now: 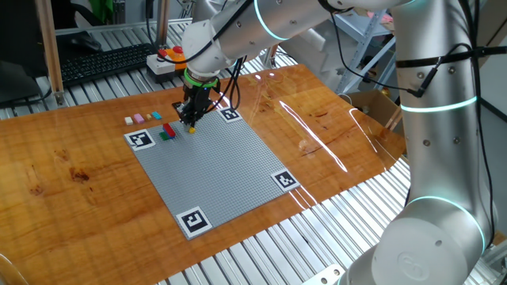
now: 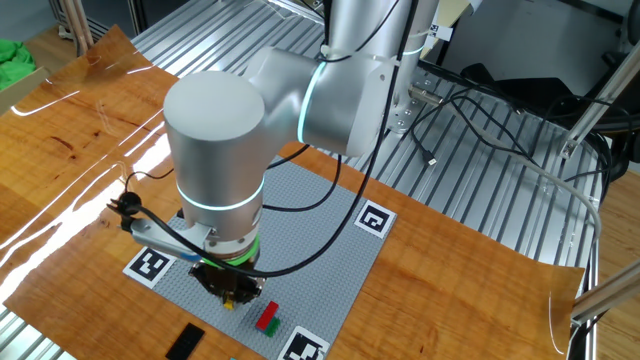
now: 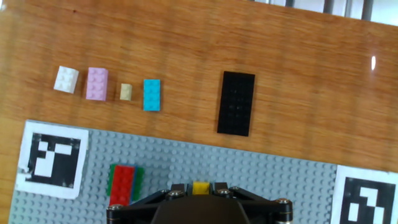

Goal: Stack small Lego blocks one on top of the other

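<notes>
My gripper (image 3: 200, 188) is shut on a small yellow Lego block (image 3: 200, 187), held low over the far edge of the grey baseplate (image 3: 249, 180). It also shows in one fixed view (image 1: 191, 125) and the other fixed view (image 2: 232, 297). A red block (image 3: 122, 184) sits stacked on a blue block, over a green block (image 3: 137, 179) on the baseplate, just left of my gripper; the stack also shows in one fixed view (image 1: 168, 131). White (image 3: 66, 79), pink (image 3: 97, 83), pale yellow (image 3: 126, 91) and blue (image 3: 152, 94) blocks lie in a row on the wood beyond.
A long black brick (image 3: 236, 102) lies on the wooden table (image 1: 71, 170) beyond the baseplate. Black-and-white marker tags (image 3: 51, 158) sit at the baseplate corners. A button box (image 1: 168, 60) and a keyboard (image 1: 103, 62) stand behind the table.
</notes>
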Action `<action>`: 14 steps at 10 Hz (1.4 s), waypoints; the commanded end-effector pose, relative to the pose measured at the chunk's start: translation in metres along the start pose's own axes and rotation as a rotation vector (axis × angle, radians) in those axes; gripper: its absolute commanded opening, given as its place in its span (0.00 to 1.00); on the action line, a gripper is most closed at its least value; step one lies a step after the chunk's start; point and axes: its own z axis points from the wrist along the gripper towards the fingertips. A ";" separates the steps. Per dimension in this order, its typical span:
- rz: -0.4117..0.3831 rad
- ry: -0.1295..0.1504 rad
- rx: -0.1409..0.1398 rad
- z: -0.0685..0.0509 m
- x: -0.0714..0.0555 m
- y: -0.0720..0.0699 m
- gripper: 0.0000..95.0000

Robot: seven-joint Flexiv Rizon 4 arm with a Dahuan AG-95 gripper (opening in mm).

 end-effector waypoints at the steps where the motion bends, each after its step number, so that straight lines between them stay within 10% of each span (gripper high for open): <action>1: 0.008 0.005 0.006 -0.001 0.000 0.000 0.00; 9: 0.193 0.047 -0.016 -0.044 0.002 0.047 0.00; 14: 0.255 0.050 -0.013 -0.048 -0.006 0.073 0.00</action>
